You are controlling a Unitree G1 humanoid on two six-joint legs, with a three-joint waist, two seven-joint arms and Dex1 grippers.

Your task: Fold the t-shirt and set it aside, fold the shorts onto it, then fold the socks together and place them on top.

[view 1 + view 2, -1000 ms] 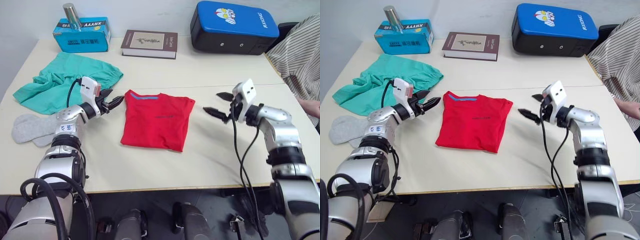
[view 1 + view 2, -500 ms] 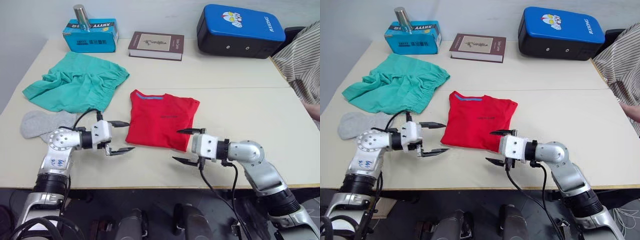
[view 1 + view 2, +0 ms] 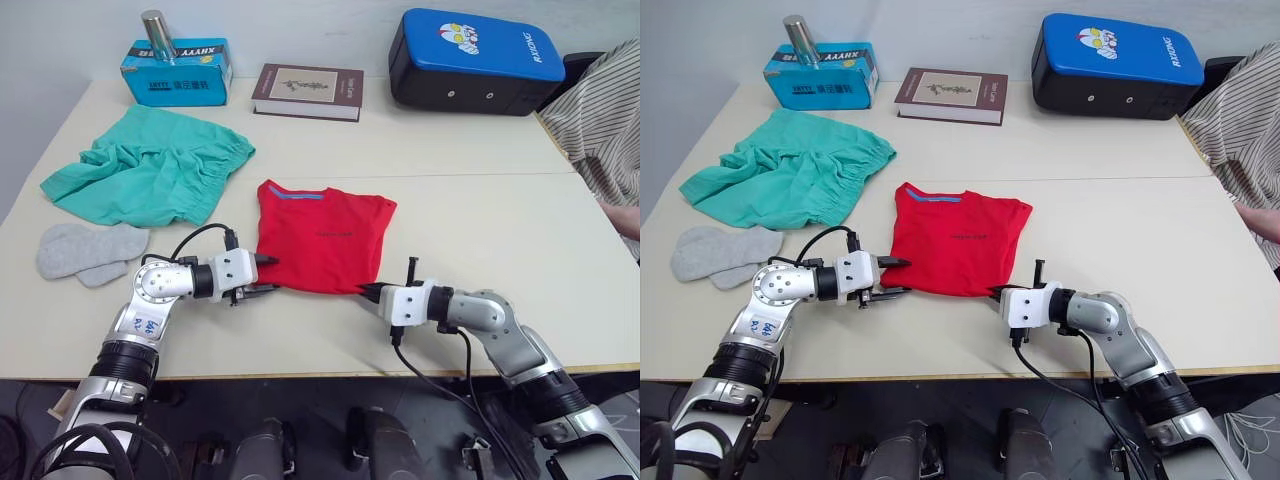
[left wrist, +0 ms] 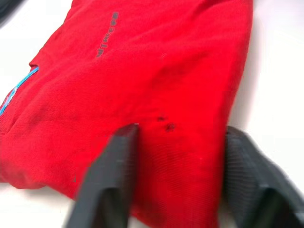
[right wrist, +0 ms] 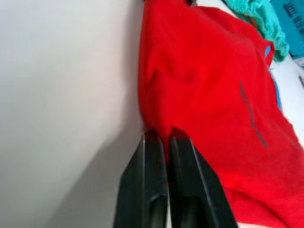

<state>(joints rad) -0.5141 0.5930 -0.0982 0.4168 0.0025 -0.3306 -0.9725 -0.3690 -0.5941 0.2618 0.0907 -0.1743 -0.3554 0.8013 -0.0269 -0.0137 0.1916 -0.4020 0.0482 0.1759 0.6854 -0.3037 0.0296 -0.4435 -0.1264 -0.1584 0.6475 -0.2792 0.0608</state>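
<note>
Pinching t-shirt (image 3: 322,236) hem (right end effector (image 5: 167,135)).

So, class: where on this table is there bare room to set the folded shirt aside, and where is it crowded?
Bare tabletop lies right of the t-shirt, toward the table edge, below the blue case. The left is crowded: shorts, socks, tissue box, book.

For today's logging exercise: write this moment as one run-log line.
t-shirt part-folded | left gripper open, straddling hem | right gripper shut on hem corner | shorts, socks untouched
</note>
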